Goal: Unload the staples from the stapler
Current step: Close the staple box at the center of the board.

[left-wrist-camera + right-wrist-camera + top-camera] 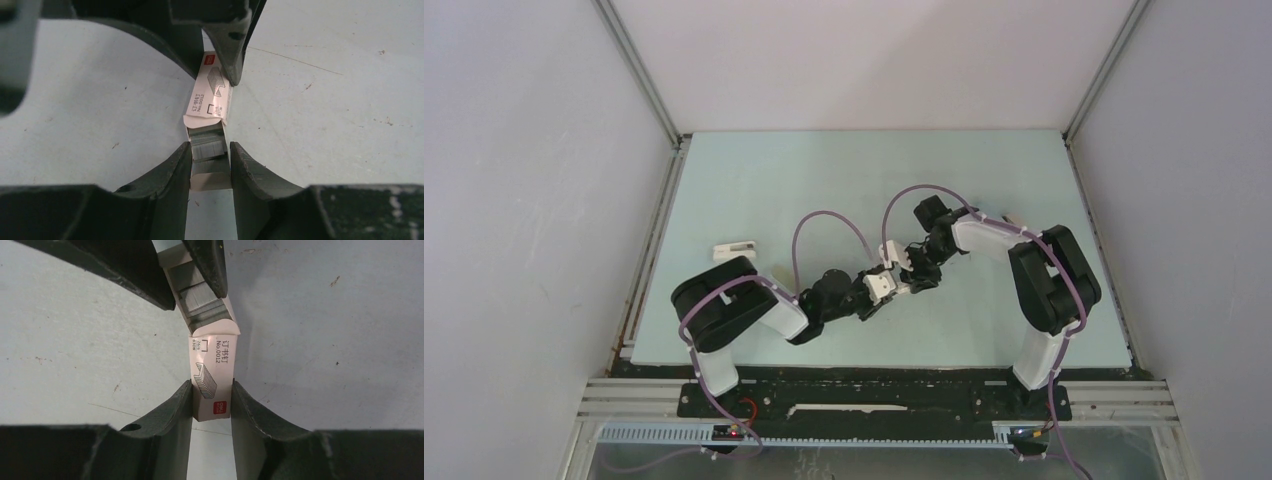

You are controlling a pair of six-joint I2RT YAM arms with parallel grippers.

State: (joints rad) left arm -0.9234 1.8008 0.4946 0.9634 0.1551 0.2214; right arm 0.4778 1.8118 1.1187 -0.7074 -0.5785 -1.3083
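Both grippers hold one small white labelled staple box between them above the table. My left gripper is shut on the box's inner tray, which is slid partway out. Grey staples lie in that tray and also show in the right wrist view. My right gripper is shut on the printed outer sleeve, also seen in the left wrist view. A small white object, apparently the stapler, lies on the table to the left, apart from both grippers.
The pale green table is walled at the left, right and back. Another small white thing lies by the right arm's elbow. Purple cables loop above both arms.
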